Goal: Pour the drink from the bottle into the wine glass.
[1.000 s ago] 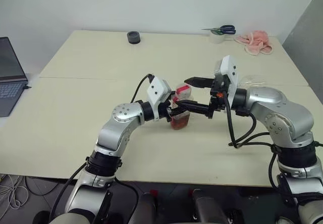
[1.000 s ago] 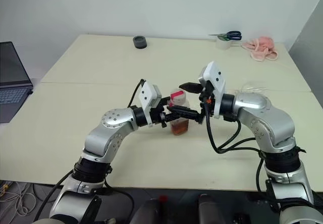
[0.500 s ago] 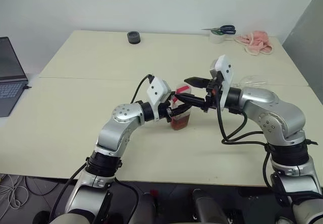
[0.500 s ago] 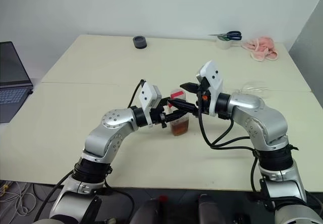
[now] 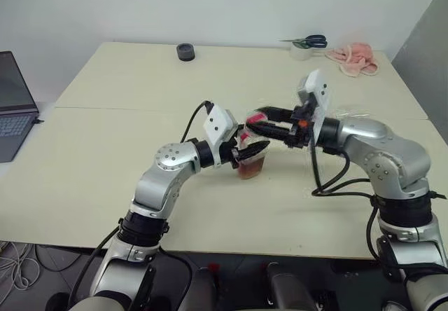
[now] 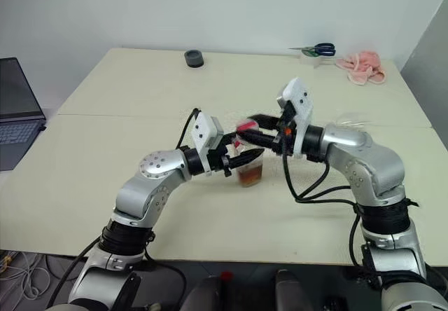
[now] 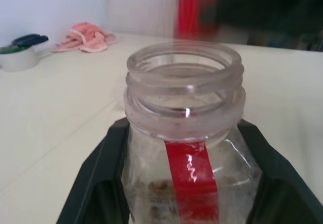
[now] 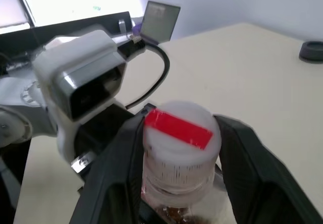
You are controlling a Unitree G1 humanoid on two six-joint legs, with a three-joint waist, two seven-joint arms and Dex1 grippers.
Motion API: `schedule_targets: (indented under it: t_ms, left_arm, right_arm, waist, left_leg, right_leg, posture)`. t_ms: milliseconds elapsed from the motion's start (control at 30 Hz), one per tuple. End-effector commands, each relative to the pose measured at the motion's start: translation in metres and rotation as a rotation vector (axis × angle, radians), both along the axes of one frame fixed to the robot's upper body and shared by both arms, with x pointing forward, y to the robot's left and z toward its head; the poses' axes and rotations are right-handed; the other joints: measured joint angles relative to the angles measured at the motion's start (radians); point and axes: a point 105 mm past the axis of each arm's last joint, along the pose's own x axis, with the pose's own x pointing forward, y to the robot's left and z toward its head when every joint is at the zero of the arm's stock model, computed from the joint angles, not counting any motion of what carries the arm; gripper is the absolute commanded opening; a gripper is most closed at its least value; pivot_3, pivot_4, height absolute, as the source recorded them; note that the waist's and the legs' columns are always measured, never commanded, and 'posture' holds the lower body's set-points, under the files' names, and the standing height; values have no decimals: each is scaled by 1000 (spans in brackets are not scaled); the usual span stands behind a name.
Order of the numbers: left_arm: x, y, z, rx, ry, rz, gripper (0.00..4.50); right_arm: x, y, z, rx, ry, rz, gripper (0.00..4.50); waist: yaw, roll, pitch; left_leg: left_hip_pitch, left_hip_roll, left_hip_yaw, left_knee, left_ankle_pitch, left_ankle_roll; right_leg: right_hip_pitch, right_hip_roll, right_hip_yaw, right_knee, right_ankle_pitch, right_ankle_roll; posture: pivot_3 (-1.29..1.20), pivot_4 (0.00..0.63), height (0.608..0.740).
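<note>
Cream table (image 5: 105, 178) under a white wall, with a laptop (image 5: 14, 104) at the left edge. At the far side are a black tape roll (image 5: 185, 51), scissors (image 5: 308, 42) on a white roll, and a pink cloth (image 5: 353, 57) at the far right.

My left gripper (image 5: 253, 150) is at the table's middle, clamped on the bottle (image 5: 250, 162). One black finger (image 7: 96, 183) presses each side of its body. The bottle is upright, red label strip (image 7: 192, 178) down its side, and its mouth is open with the cap off. The drink (image 5: 248, 171) is amber and sits low in the bottle.

My right gripper (image 5: 260, 120) comes in from the right, just above the bottle mouth. Its fingers (image 8: 121, 158) are closed on the cap (image 8: 179, 130), which is white with a red strip across the top. The cap is just over the neck. It is not touching.

The wine glass (image 6: 353, 122) is a faint clear shape on the table just past my right forearm. It's hard to make out how it lies.
</note>
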Motion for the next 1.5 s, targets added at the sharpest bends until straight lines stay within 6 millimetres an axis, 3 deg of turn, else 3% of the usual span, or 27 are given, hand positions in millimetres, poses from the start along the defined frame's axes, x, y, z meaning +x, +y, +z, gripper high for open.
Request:
schedule_targets:
  t_ms: [33, 200, 300, 400, 467, 533, 600, 700, 767, 1000, 1067, 1233, 1367, 1500]
  left_arm:
    - [-4, -2, 12, -17, -47, -16, 2152]
    - [-4, -2, 13, -16, -50, -17, 2152]
    - [-4, -1, 14, -18, -57, -13, 2152]
    - [-2, 0, 16, -22, -64, -4, 2152]
    - [-2, 0, 16, -25, -64, -4, 2152]
    - [-2, -1, 15, -28, -63, -5, 2152]
    - [-3, -4, 14, -31, -60, -15, 2152]
    - [-3, -8, 15, -36, -58, -32, 2152]
    - [-3, -10, 15, -37, -58, -41, 2152]
    - [-1, -7, 16, -30, -61, -39, 2152]
    - [0, -6, 16, -29, -63, -31, 2152]
    - [4, 4, 17, -34, -65, 21, 2152]
    - [5, 6, 17, -34, -65, 30, 2152]
    - [5, 7, 17, -33, -67, 31, 2152]
  right_arm:
    - [-5, -5, 19, 62, -53, 16, 1738]
    - [8, -21, 9, 33, -32, -109, 1732]
    - [33, -62, -6, -5, -12, -349, 1729]
    - [52, -129, -35, 4, 46, -677, 1725]
    - [50, -160, -55, 13, 81, -814, 1725]
    - [46, -177, -70, 14, 97, -903, 1725]
    - [39, -195, -97, 1, 160, -1009, 1724]
    - [27, -205, -135, -34, 242, -1081, 1724]
    - [25, -208, -146, -44, 265, -1103, 1724]
    - [34, -211, -133, -45, 227, -1093, 4029]
    - [35, -208, -129, -48, 215, -1070, 4496]
    - [35, -198, -109, -99, 166, -992, 4500]
    - [36, -226, -139, -308, 206, -1105, 4500]
    - [41, -230, -141, -281, 209, -1120, 4500]
  waist:
    - [0, 0, 0]
    - [0, 0, 0]
    - [3, 0, 0]
    - [8, 0, 0]
    - [9, 0, 0]
    - [6, 0, 0]
    - [2, 0, 0]
    - [-3, 0, 0]
    - [-7, 0, 0]
    - [-11, 0, 0]
    - [-11, 0, 0]
    - [-9, 0, 0]
    - [-6, 0, 0]
    - [-1, 0, 0]
  left_leg:
    - [0, 0, 0, 0, 0, 0]
    - [0, 0, 0, 0, 0, 0]
    - [0, 0, 0, 0, 0, 0]
    - [-1, -1, 1, 0, 0, 0]
    - [-1, -1, 1, 0, 0, 0]
    - [0, -1, 2, 0, 0, 0]
    - [0, -1, 2, -1, 0, 0]
    - [1, 0, 5, -1, 0, 0]
    - [3, 0, 7, 0, 0, 0]
    - [4, 0, 8, 0, 4, 6]
    - [4, 0, 7, 0, 4, 6]
    - [3, 0, 7, -1, 4, 7]
    - [3, 0, 7, 0, 4, 7]
    - [3, 0, 7, 0, 4, 6]
  right_leg:
    - [0, 0, 0, 0, 0, 0]
    - [0, 0, 0, 0, 0, 0]
    - [0, 0, 0, 0, 0, 0]
    - [0, -2, 0, -1, 0, 0]
    - [2, -2, 0, -2, 0, 0]
    - [1, -2, 1, -3, 0, 0]
    - [1, -1, 2, -3, 0, 0]
    - [1, 0, 4, -1, 0, 0]
    - [1, 1, 6, 0, 0, 0]
    - [2, 1, 7, 1, -1, 6]
    - [2, 2, 6, 1, -1, 6]
    - [2, 1, 6, 0, 2, 1]
    - [2, 1, 6, -1, 2, 1]
    - [2, 1, 6, -1, 2, 1]
  posture:
    - [0, 150, 740]
    - [0, 150, 740]
    - [0, 150, 740]
    - [0, 150, 740]
    - [0, 150, 740]
    - [0, 150, 740]
    - [0, 150, 740]
    - [0, 150, 740]
    - [0, 150, 740]
    - [0, 150, 740]
    - [0, 150, 740]
    - [0, 150, 740]
    - [0, 150, 740]
    - [0, 150, 740]
